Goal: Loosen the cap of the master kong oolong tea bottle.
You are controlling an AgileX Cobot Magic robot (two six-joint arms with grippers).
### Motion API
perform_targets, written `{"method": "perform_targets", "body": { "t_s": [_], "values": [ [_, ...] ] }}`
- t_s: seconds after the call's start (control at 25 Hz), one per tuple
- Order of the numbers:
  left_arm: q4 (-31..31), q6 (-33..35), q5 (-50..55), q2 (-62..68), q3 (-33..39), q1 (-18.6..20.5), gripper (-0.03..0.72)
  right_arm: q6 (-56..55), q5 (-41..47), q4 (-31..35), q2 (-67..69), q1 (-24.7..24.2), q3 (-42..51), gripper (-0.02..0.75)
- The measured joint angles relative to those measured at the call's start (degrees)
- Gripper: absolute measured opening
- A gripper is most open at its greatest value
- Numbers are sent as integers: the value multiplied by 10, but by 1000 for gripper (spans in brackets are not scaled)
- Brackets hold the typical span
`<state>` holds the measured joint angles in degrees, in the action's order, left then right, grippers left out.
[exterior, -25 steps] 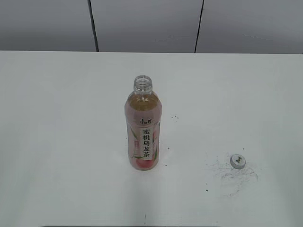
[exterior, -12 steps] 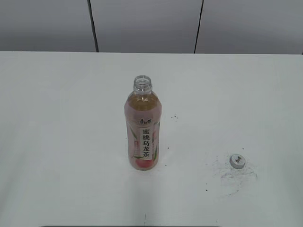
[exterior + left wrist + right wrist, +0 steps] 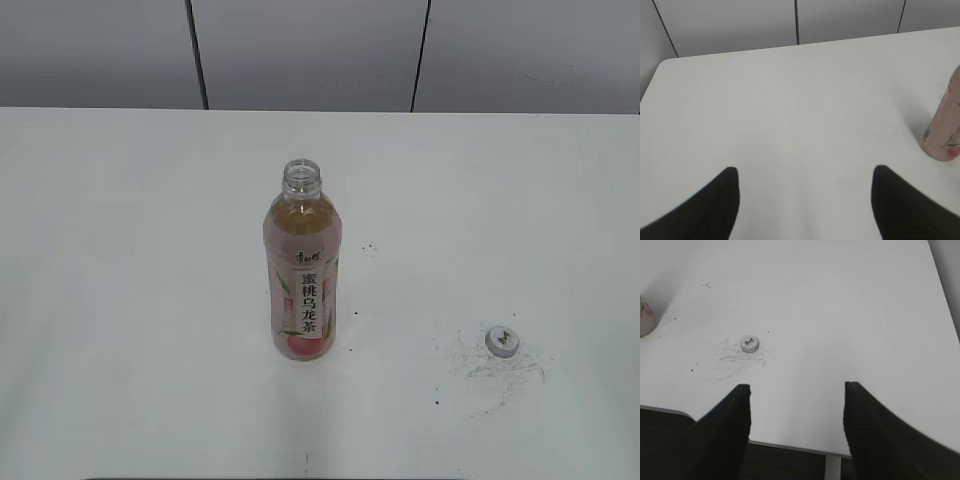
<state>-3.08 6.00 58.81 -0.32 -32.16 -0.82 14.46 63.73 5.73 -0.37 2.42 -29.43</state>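
Standing upright near the middle of the white table (image 3: 120,300), my one master kong oolong tea bottle (image 3: 303,270) has its long axis vertical, its open, uncapped mouth pointing straight up and its label characters running top to bottom. One cap (image 3: 503,341) lies flat, top face up, well apart from it on the right among grey scuff marks (image 3: 495,375). My left gripper (image 3: 805,200) and right gripper (image 3: 796,420) both hang with jaws apart, holding nothing, over bare table.
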Motion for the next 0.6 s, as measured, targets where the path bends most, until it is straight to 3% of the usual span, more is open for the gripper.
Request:
{"method": "perform_targets", "body": {
  "t_s": [0.6],
  "values": [
    [0,0,0,0,0,0,489,-1,0,0,0,0,0,448]
  ]
}}
